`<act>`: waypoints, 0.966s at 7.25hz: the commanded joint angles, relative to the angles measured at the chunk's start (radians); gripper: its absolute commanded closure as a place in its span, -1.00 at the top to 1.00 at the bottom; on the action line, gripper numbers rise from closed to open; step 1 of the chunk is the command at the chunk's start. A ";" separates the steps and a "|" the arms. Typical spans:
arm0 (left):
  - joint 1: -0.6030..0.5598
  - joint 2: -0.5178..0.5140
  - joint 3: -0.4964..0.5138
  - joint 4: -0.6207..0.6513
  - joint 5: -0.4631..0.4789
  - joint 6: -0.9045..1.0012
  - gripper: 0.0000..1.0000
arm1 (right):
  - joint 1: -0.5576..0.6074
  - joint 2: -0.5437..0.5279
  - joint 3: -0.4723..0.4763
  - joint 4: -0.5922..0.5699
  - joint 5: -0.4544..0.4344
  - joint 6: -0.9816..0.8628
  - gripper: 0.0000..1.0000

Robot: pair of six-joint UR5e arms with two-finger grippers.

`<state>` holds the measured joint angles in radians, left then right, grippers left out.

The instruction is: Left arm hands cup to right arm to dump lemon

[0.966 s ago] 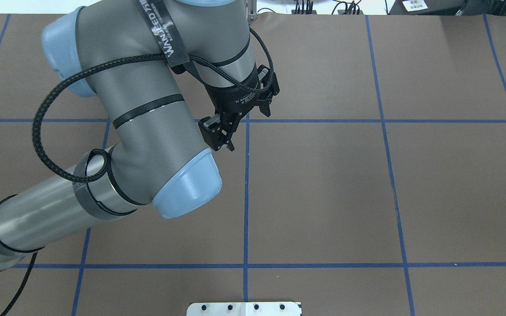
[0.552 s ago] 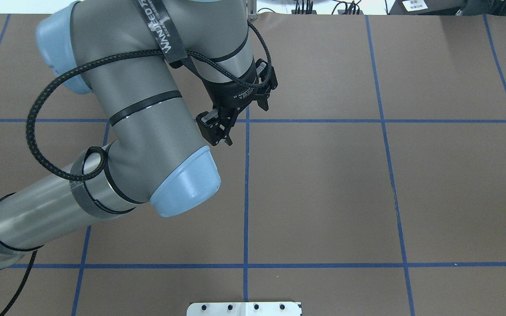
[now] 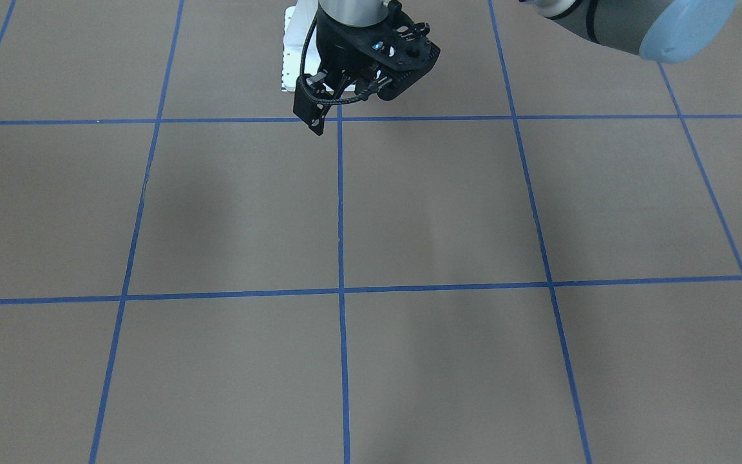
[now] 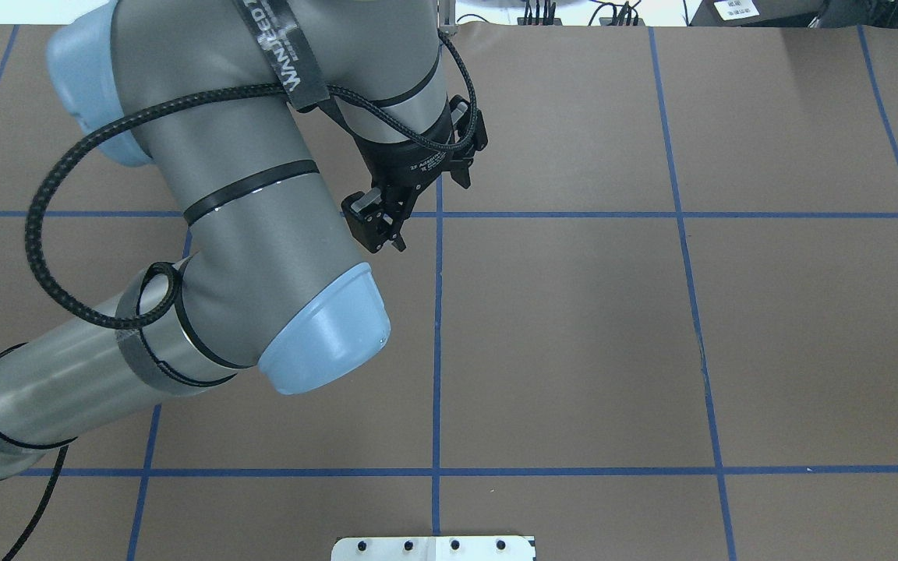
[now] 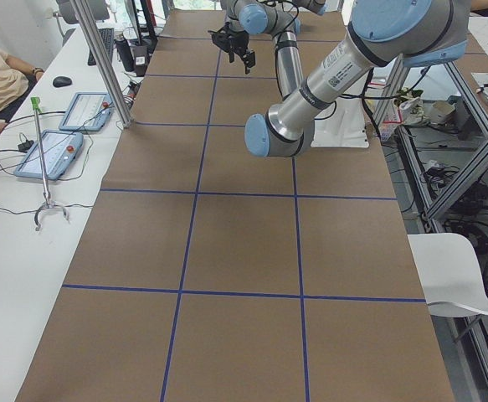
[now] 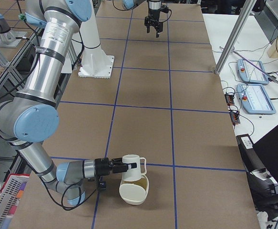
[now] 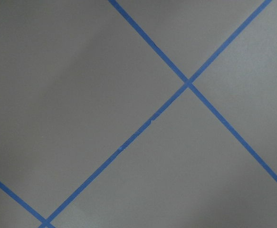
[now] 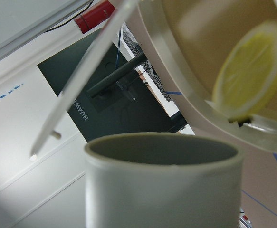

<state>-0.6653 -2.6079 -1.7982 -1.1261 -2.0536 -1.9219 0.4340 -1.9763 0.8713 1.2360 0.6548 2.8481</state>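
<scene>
Down at the near end of the brown paper-covered tabletop [image 6: 200, 143] in the right-side view, the right arm is folded low, with its blue-capped elbow raised and its wrist level. The right tool [image 6: 124, 167], black and two-fingered, points toward 3 o'clock and meets the small white cylindrical mug [image 6: 130, 164], whose loop handle sticks out at 3 o'clock. Those fingers are closed on it.

At the mug's 6 o'clock sits a round cream bowl [image 6: 131, 194]. The right wrist camera catches the yellow-green lemon slice [image 8: 250, 71] lying inside that bowl, just past the mug's grey rim.

Up the far end, in the overhead view, the left arm comes in from 8 o'clock with its elbow bent and its wrist turned down. The left tool [image 4: 429, 212] hangs over a crossing of blue tape lines [image 4: 574, 214], fingers spread wide apart.
</scene>
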 commanded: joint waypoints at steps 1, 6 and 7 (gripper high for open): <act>0.003 -0.006 -0.009 0.008 0.023 0.000 1.00 | 0.012 -0.001 -0.003 0.003 0.000 0.095 -1.00; 0.003 0.003 -0.009 0.020 0.043 0.003 1.00 | 0.009 0.011 0.014 -0.015 0.008 0.081 -1.00; 0.004 0.002 -0.009 0.022 0.053 0.003 1.00 | 0.008 0.048 0.035 -0.105 0.023 0.029 -1.00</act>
<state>-0.6633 -2.6061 -1.8070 -1.1077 -2.0101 -1.9186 0.4448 -1.9600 0.8872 1.2042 0.6643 2.9268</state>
